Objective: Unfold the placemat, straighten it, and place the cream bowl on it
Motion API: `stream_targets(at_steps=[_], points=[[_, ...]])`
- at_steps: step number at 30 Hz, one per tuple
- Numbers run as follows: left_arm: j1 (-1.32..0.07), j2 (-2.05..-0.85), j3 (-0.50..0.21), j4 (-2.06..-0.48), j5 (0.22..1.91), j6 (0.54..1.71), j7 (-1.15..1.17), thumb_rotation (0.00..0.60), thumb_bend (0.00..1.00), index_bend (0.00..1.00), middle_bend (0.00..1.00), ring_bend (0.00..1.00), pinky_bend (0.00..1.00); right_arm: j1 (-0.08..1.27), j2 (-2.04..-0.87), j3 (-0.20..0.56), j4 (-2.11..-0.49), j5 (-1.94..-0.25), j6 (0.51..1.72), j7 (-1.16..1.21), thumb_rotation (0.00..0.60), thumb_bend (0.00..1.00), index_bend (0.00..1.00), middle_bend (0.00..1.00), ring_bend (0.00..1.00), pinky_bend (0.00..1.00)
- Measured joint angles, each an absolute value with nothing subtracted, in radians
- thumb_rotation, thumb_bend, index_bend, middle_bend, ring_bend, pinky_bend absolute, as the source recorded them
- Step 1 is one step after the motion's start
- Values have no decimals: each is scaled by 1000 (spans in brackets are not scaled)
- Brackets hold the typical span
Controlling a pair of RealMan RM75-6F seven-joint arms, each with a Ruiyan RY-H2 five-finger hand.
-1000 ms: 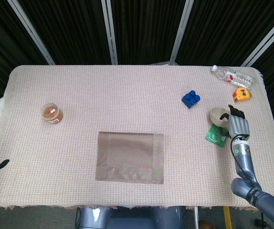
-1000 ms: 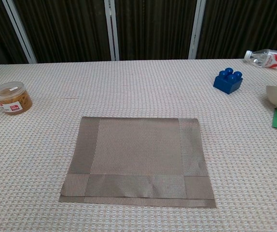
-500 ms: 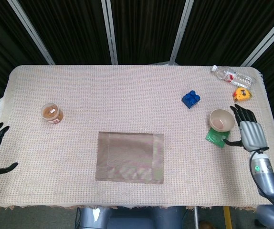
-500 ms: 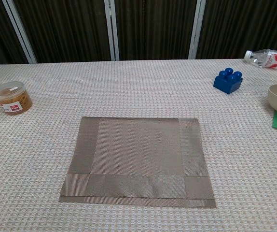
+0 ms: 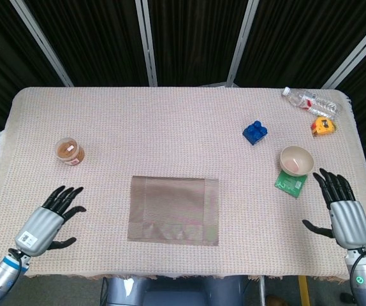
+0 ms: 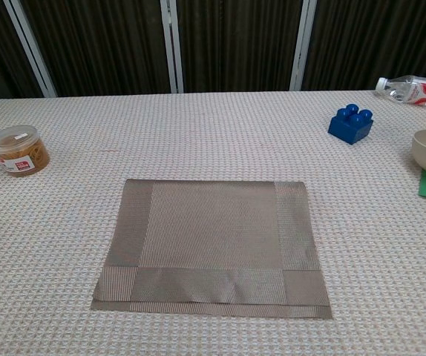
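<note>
Both hands now well above the near edge of the table [image 5: 183,102], empty, fingers spread apart. Left hand [image 5: 48,220] newly come fully into the head view, hovering near the front left corner, well apart from the folded grey-brown woven placemat [image 5: 174,210]; half a second ago only partly visible at the far left edge. Right hand [image 5: 344,210] pulled back toward the front right corner, away from the round cream bowl [image 5: 296,160]; a second ago right at the bowl's rim, now clearly apart from it. Bowl left standing upright, partly on the green packet [image 5: 291,183], not moved toward the mat.

Placemat unchanged, lying flat at the front centre, doubled layers showing along its near edge in the chest view [image 6: 211,245]. Not yet unfolded, not yet straightened.

Meaning for the task, as a judgement: bowl step put aside for now, unfolding likely up first, both hands free and on either side of the mat. Left hand probably the nearer candidate for catching a folded edge. Thin flat weave on a textured cloth: likely awkward to lift, some risk of dragging the whole mat instead of opening it.

Elsewhere: small clear jar with brown contents [image 5: 70,152], blue toy brick [image 5: 256,132], plastic bottle [image 5: 309,101], yellow tape measure [image 5: 322,126].
</note>
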State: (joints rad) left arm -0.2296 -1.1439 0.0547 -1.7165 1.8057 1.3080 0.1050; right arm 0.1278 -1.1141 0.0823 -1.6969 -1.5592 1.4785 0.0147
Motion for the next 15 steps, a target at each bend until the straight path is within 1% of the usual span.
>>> stream_targets(at_steps=[4, 10, 15], points=[[-255, -1218, 67, -1668, 1839, 1281, 106, 600, 201, 455, 0, 0, 0, 121, -1109, 67, -1721, -1565, 1474, -29, 600, 0, 0, 0, 0, 0], [-297, -1353, 72, -1600, 1847, 1197, 150, 600, 244, 495, 0, 0, 0, 124, -1108, 53, -1725, -1553, 1444, -50, 600, 0, 0, 0, 0, 0], [-321, -1445, 55, -1550, 1824, 1149, 208, 600, 330, 504, 0, 0, 0, 125, -1106, 56, -1724, -1550, 1444, -36, 600, 0, 0, 0, 0, 0]])
